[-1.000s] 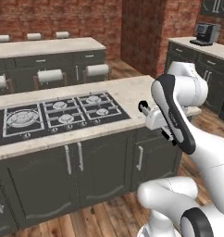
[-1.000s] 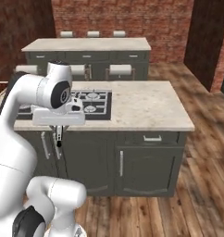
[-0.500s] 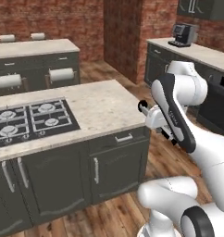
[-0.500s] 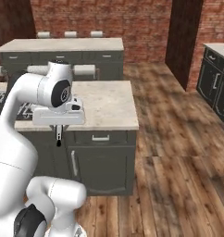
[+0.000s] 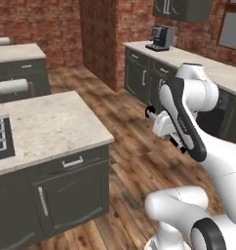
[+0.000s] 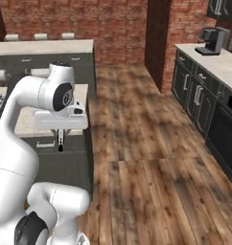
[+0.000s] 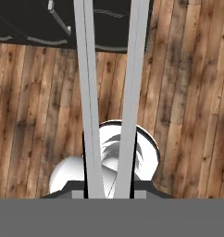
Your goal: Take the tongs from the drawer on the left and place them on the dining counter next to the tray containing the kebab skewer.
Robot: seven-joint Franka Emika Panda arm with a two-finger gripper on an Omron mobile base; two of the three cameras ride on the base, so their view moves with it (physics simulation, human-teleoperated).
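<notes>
the tongs are carried in the gripper, whose jaws are closed tight on them; in the hand view two long silver arms are seen running up from the fingertips over the wooden floor, spreading slightly toward the top. in the right base view a slim dark piece is seen hanging below the hand, in front of the cabinet face. the arm is held folded close to the robot, the hand raised above floor level and apart from any surface.

the fetching part of the task is judged done, since the tongs are already in the grip. the placing is still left. only one end of the dining counter is seen in the left base view, with the edge of the black hob at its far left and a shut drawer below its edge. the tray and skewer cannot be located from these views, so the spot for setting down has yet to be reached.
</notes>
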